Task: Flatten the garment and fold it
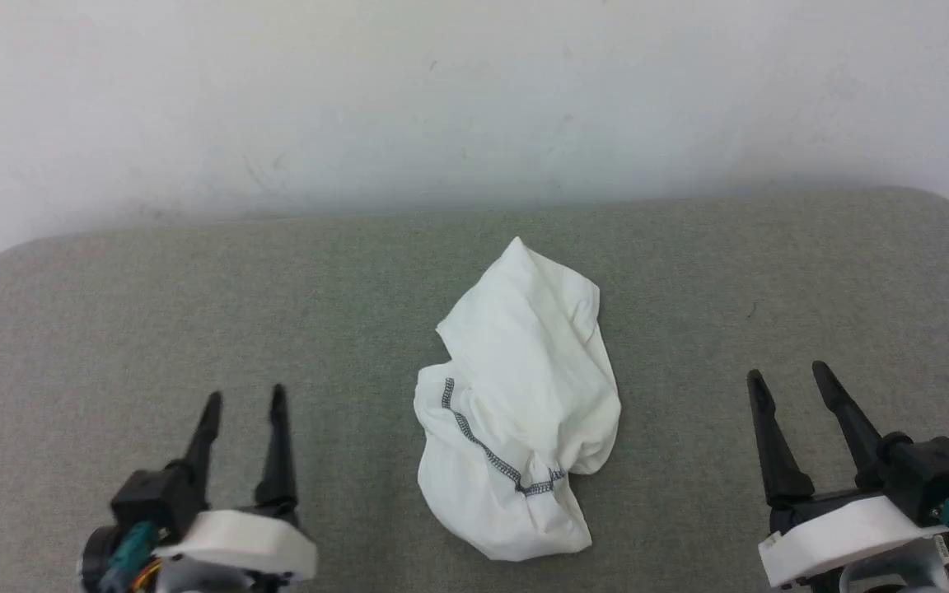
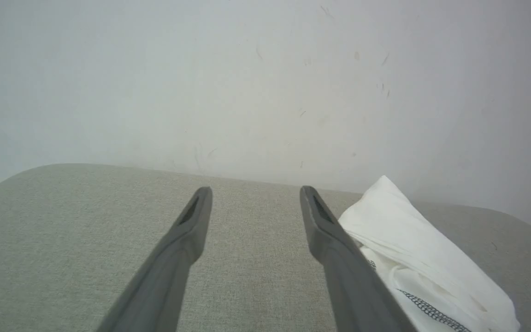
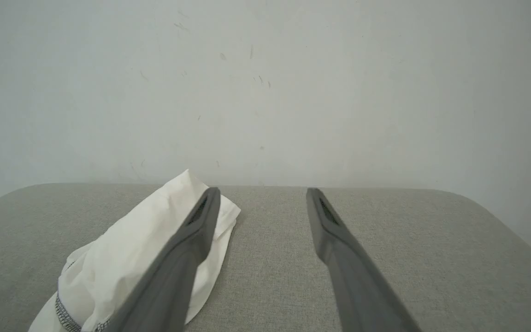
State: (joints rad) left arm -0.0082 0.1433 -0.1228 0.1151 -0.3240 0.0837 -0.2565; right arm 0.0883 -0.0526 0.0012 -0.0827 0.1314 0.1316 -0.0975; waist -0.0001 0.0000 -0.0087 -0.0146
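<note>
- My left gripper [image 1: 245,397], two long dark fingers on a white wrist block, sits low on my left. Its fingers are parted with nothing between them.
- My right gripper [image 1: 788,372], of the same build, sits on my right, also spread and empty.
- The garment [image 1: 516,395], a white thin-fabric shirt bunched into a heap, lies mid-surface between the two grippers. It touches neither and is well apart from both.
- A dark grey zigzag-stitched seam [image 1: 483,449] crosses the near half of the heap. I cannot make out a sleeve, a collar or a hem.
- First risk, as I judge it: a pinch into this heap catches several layers at once, so it lifts as a lump and does not open.
- Second risk: if I take two points that are not matching edges, I would likely twist the shirt tighter when I spread it.
- The grey-green woven padded surface [image 1: 112,329] gives under pressure. If I go too deep, the fingertips may dig into the weave; if too shallow, the thin cloth may slip out.
- The scuffed white wall [image 1: 441,99] stands right behind the far edge. A hard outward pull could drag cloth over that edge.
</note>
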